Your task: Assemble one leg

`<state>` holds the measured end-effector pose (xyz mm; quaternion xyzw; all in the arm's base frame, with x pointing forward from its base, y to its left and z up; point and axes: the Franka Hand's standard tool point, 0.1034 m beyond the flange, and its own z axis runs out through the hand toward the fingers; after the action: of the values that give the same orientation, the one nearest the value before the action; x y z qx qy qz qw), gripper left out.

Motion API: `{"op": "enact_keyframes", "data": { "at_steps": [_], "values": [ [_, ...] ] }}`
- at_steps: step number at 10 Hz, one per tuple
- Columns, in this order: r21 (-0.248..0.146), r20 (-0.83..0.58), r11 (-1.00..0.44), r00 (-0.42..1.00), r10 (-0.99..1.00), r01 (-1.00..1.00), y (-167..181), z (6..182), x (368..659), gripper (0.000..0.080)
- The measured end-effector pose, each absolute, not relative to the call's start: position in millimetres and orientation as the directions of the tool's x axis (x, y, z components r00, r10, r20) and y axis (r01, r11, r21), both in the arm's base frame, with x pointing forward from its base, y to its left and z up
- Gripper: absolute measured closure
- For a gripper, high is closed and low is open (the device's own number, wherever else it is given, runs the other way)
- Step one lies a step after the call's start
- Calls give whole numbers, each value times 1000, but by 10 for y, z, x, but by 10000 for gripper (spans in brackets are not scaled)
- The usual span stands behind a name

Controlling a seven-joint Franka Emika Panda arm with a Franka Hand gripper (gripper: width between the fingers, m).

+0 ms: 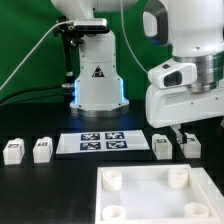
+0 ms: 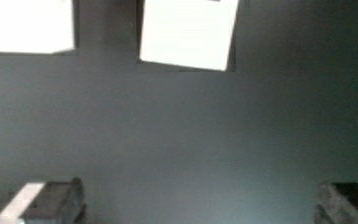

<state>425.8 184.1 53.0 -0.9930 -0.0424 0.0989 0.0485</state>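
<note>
Several small white legs with marker tags stand on the black table. Two are at the exterior view's left (image 1: 13,151) (image 1: 42,150), and two are at its right (image 1: 161,148) (image 1: 190,146). My gripper (image 1: 181,130) hangs just above the right pair, touching neither. In the wrist view two white blocks (image 2: 190,32) (image 2: 25,25), apparently that pair, lie ahead of the fingers (image 2: 43,200). The gripper (image 2: 197,205) is open, with only bare black table between its jaws.
The big white tabletop panel (image 1: 140,195) with round corner sockets lies at the front right. The marker board (image 1: 100,143) lies in the middle. The robot base (image 1: 97,80) stands behind it, with cables and a green backdrop beyond.
</note>
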Motion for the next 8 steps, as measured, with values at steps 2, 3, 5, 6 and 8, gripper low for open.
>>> {"op": "enact_keyframes", "data": {
  "at_steps": [2, 3, 5, 6, 8],
  "values": [
    [-89, -348, -994, 933, 94, 67, 1814, 459, 4123, 151],
    [-79, -487, -995, 868, 95, 65, 1811, 421, 4044, 151],
    [-74, -661, -995, 744, 100, 68, 1847, 434, 4021, 151],
    [-71, -733, -995, 674, 97, 67, 1881, 484, 4075, 151],
    [-79, -769, -995, 631, 103, 66, 1906, 405, 4142, 151]
  ]
}}
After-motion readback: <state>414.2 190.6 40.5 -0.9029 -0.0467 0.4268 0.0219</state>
